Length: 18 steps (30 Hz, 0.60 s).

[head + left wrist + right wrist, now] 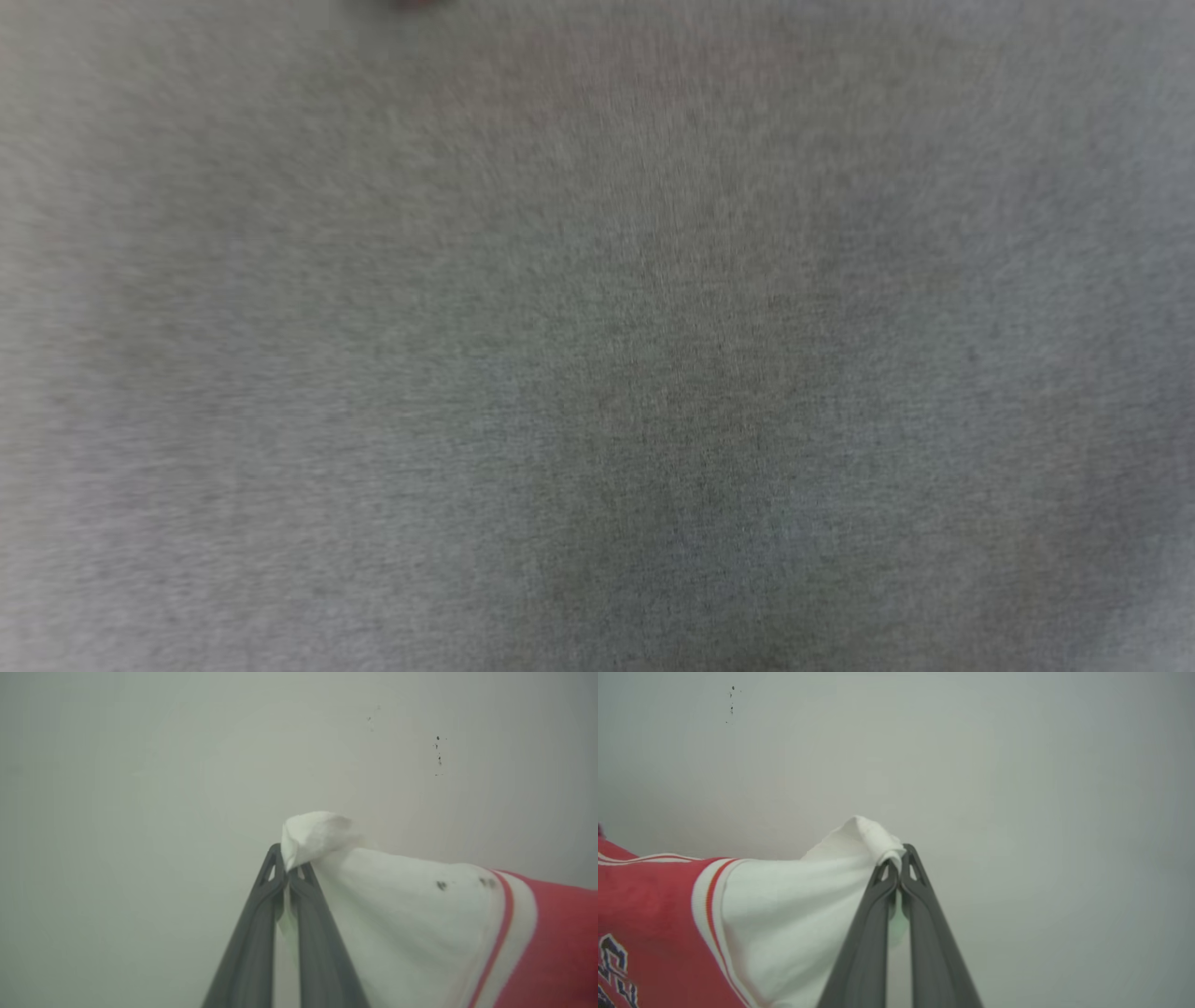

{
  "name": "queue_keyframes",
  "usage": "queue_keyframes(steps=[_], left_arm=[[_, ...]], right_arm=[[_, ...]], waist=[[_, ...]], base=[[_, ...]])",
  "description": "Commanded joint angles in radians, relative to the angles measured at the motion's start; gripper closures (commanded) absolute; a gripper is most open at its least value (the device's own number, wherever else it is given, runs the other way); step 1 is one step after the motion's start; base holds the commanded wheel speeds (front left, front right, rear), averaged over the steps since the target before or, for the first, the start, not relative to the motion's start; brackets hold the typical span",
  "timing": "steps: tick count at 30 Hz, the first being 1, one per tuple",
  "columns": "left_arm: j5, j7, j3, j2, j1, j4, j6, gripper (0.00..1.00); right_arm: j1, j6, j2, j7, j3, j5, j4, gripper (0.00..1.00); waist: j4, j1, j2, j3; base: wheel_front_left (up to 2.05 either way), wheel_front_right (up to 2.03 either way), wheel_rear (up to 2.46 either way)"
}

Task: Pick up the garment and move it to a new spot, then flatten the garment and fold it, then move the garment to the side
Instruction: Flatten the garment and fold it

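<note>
Left claw [286,873] clamped on white sleeve tip of garment [420,924]; red body trails toward 4 o'clock. Right claw [899,868] pinched tight on other white sleeve [794,900]; red front, black lettering [614,963] toward 8 o'clock. Head view: blurred grey surface [597,373].

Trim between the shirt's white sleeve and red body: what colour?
White trim with a thin red stripe; clearest in the right wrist view.

Desk [597,373] top is plain grey, blurred from the head camera. Wrist cameras show a pale wall or ceiling, with a few small dark specks [438,756] on it.
</note>
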Motion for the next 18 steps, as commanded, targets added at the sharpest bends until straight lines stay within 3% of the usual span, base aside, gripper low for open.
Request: queue_keyframes(steps=[1,10,18], left_arm=[[-0.001,-0.019,0.005,-0.001,-0.03,0.001,0.001,1.0],[0.015,-0.067,-0.002,0.001,-0.117,0.035,0.003,1.0],[0.005,-0.094,-0.003,0.002,-0.121,0.075,-0.001,1.0]], right_arm=[[-0.034,-0.001,0.015,-0.033,0.015,0.006,0.011,1.0],[-0.107,-0.001,0.036,-0.187,0.091,0.039,0.035,1.0],[-0.082,-0.001,0.058,-0.211,0.111,0.056,0.053,1.0]], waist=[[-0.033,-0.0001,0.0,0.103],[-0.059,-0.0001,0.0,0.217],[-0.063,-0.0001,0.0,0.253]], base=[[0.0,0.0,0.0],[0.0,0.0,0.0],[0.0,0.0,0.0]])
